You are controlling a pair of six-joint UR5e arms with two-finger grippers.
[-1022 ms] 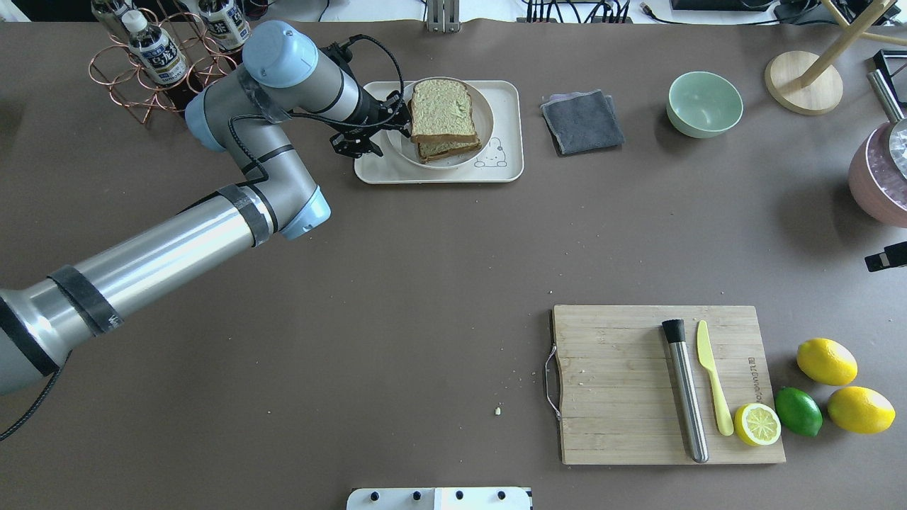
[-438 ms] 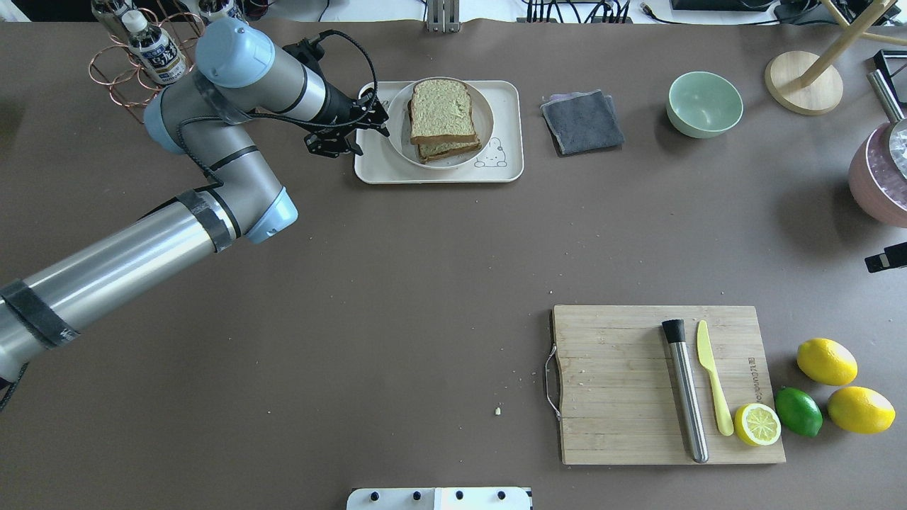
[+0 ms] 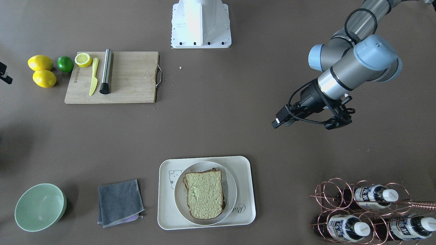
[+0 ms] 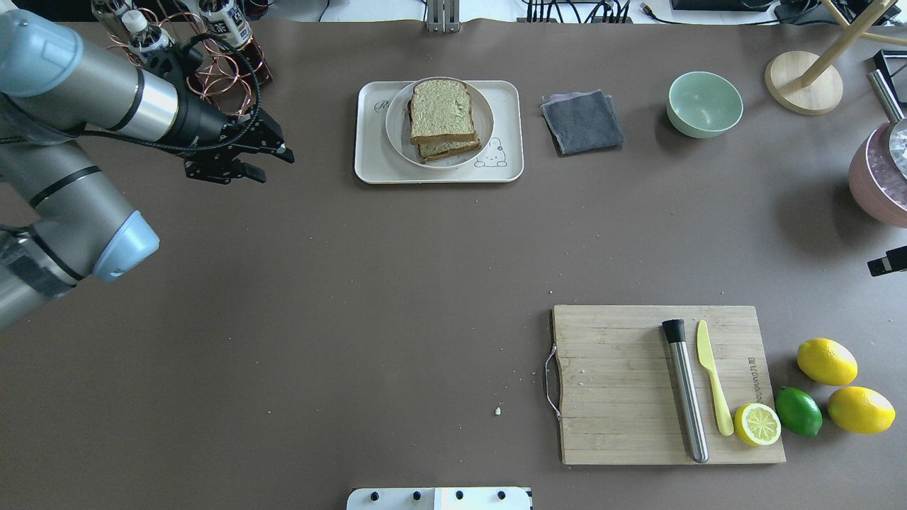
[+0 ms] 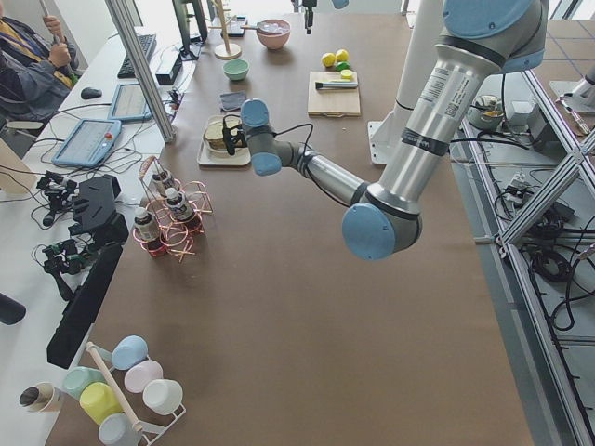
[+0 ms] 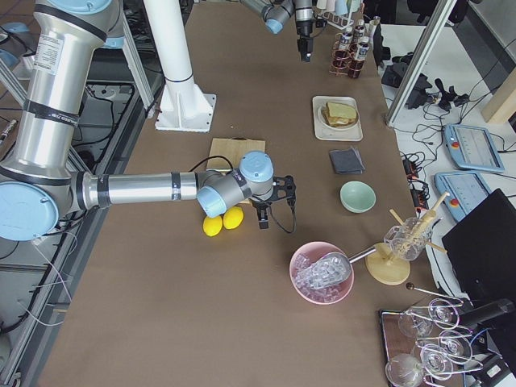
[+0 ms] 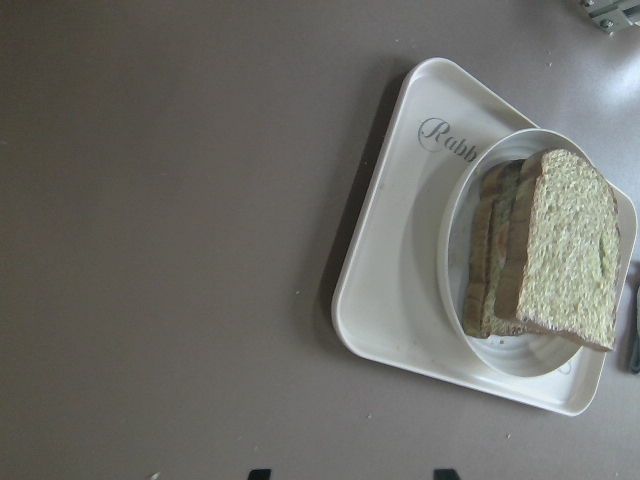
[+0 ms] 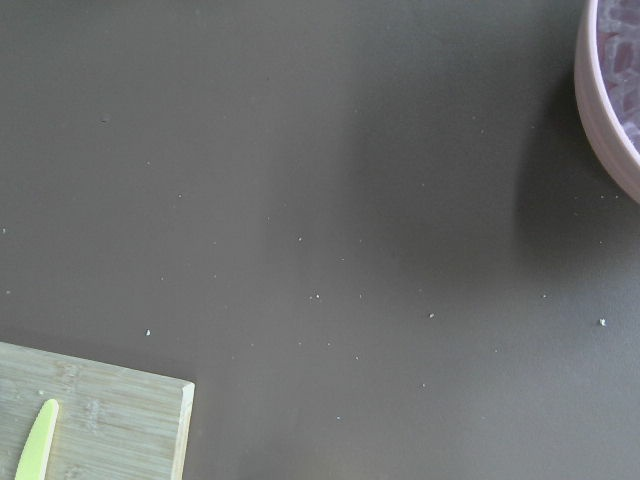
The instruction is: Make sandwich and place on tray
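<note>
Greenish-tan sandwich (image 4: 443, 113), brown crusts, stacked on plate (image 4: 396, 132) inside tray (image 4: 368, 161); left end effector (image 4: 275, 164) released, apart.

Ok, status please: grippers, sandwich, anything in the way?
Left gripper open, empty, apart from tray. Right gripper: open, empty. Sandwich on plate, plate on tray. Nothing between left gripper and tray.

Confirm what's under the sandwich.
A round white plate lies under the sandwich, and that plate sits in the cream tray. The bread covers the plate's middle, and whatever is between the slices does not show.
</note>
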